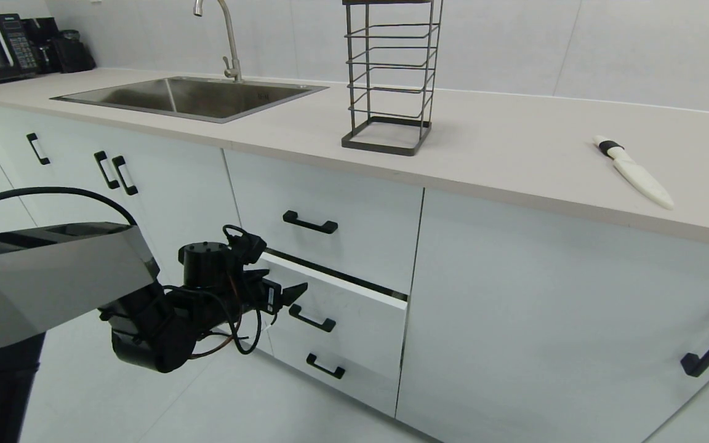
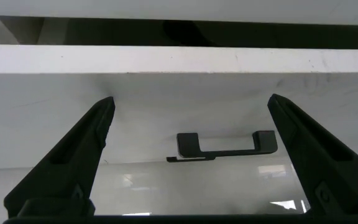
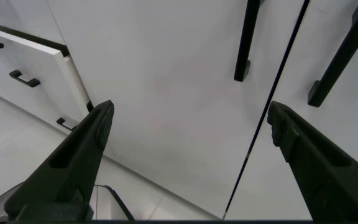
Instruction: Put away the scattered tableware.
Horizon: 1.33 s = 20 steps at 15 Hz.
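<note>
Kitchen countertop [image 1: 502, 141]: white knife [image 1: 632, 170] lying flat, far right | drawer [image 1: 360, 307] ajar | left gripper [image 1: 293, 296] spread wide, facing drawer handle [image 2: 225, 144] | right gripper [image 3: 191, 109] spread wide, facing cabinet door [image 3: 166, 93]

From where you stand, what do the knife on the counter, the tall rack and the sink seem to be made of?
The knife is all white with a black band, dull finish: probably ceramic or plastic, I cannot tell which. The rack has thin dark matte bars: likely coated metal wire. The sink is grey with soft reflections: it looks like brushed stainless steel.
</note>
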{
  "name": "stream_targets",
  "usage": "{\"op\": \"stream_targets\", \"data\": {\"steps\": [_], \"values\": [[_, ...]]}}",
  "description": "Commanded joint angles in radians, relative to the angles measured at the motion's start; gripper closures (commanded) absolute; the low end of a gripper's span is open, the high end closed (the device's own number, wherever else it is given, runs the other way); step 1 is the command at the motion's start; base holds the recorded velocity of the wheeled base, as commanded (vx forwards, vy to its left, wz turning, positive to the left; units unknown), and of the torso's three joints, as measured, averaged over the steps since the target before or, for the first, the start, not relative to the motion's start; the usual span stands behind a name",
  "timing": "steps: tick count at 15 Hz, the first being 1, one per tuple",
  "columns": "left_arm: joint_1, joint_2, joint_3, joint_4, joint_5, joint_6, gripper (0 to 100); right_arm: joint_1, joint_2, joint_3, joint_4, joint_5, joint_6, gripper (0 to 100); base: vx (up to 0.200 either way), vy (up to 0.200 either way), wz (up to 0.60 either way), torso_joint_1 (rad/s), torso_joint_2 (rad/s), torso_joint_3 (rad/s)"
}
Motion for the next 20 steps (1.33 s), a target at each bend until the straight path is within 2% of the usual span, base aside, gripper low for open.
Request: {"op": "stream_targets", "data": {"steps": [1,4,8,10,12,15,17,18,20], "values": [[-0.002,0.028,-0.017,-0.033,0.0,-0.015,0,0.0,0.002,0.0,0.0,0.0,0.0,0,0.0,0.0,0.0,0.0,0.0,0.0],[-0.002,0.065,-0.049,-0.107,0.004,-0.053,0,0.0,0.002,0.0,0.0,0.0,0.0,0,0.0,0.0,0.0,0.0,0.0,0.0],[-0.002,0.083,-0.055,-0.122,0.007,-0.055,0,0.0,0.002,0.0,0.0,0.0,0.0,0,0.0,0.0,0.0,0.0,0.0,0.0],[-0.006,0.077,-0.042,-0.14,0.032,-0.055,0,0.0,0.002,0.0,0.0,0.0,0.0,0,0.0,0.0,0.0,0.0,0.0,0.0],[-0.02,0.034,0.037,-0.203,0.038,-0.055,0,0.0,0.002,0.0,0.0,0.0,0.0,0,0.0,0.0,0.0,0.0,0.0,0.0],[-0.034,-0.101,0.181,-0.235,0.038,-0.053,0,0.0,0.002,0.0,0.0,0.0,0.0,0,0.0,0.0,0.0,0.0,0.0,0.0],[-0.028,-0.28,0.356,-0.288,0.037,-0.053,0,0.0,0.002,0.0,0.0,0.0,0.0,0,0.0,0.0,0.0,0.0,0.0,0.0],[-0.025,-0.322,0.389,-0.291,0.037,-0.053,0,0.0,0.002,0.0,0.0,0.0,0.0,0,0.0,0.0,0.0,0.0,0.0,0.0],[-0.009,-0.478,0.524,-0.295,0.032,-0.05,0,0.0,0.002,0.0,0.0,0.0,0.0,0,0.0,0.0,0.0,0.0,0.0,0.0]]}}
